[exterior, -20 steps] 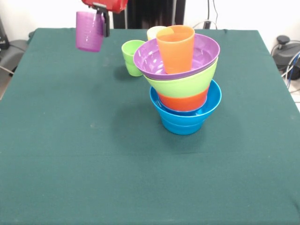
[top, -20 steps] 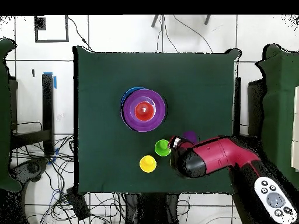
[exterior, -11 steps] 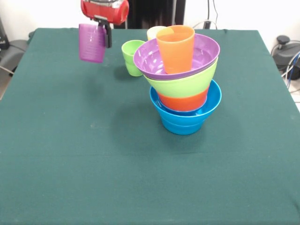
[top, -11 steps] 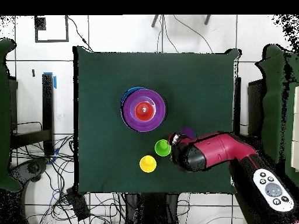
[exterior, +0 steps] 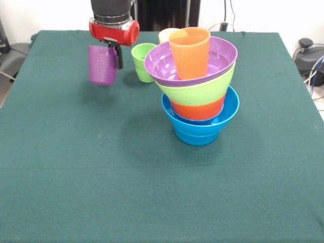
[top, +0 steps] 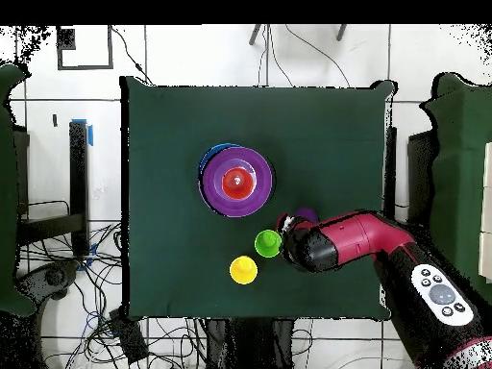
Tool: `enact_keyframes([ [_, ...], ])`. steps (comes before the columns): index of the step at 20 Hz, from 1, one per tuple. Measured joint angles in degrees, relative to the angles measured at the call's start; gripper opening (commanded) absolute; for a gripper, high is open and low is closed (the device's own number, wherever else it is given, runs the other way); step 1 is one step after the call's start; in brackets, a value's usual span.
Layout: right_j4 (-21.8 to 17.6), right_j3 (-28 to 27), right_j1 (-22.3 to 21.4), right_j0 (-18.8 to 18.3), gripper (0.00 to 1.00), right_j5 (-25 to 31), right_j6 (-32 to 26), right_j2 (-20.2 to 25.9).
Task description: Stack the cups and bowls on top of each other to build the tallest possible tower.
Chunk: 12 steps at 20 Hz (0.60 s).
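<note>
Front view: the tower (exterior: 199, 88) stands on the green table (exterior: 76, 177), right of centre. From the bottom it is blue bowls (exterior: 200, 124), an orange bowl (exterior: 197, 109), a lime green bowl (exterior: 198, 91) and a purple bowl (exterior: 217, 55), tilted, with an orange cup (exterior: 190, 52) inside it. A green cup (exterior: 143, 62) stands just beside the tower toward the far edge. A yellow cup (exterior: 166, 34) shows behind it, mostly hidden by the purple bowl. The gripper (exterior: 112, 52) is clamped on the rim of a purple cup (exterior: 102, 64), which hangs upright clear of the cloth, just beside the green cup and on the gripper's side away from the tower. The arm (exterior: 112, 15) comes straight down, red collar above the fingers.

Overhead view: the tower (top: 236, 180) sits near the table's (top: 317, 125) centre. Green cup (top: 267, 243) and yellow cup (top: 243, 270) lie toward the bottom edge. The purple cup (top: 307, 213) shows only as a sliver beside the arm (top: 356, 240), which reaches in across the table's right edge.
</note>
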Motion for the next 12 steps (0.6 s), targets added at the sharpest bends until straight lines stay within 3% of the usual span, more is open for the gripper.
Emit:
enact_keyframes([
  [12, -1.9, -2.2, 3.4, 0.0, 0.00, 0.0, 0.0, 0.0],
])
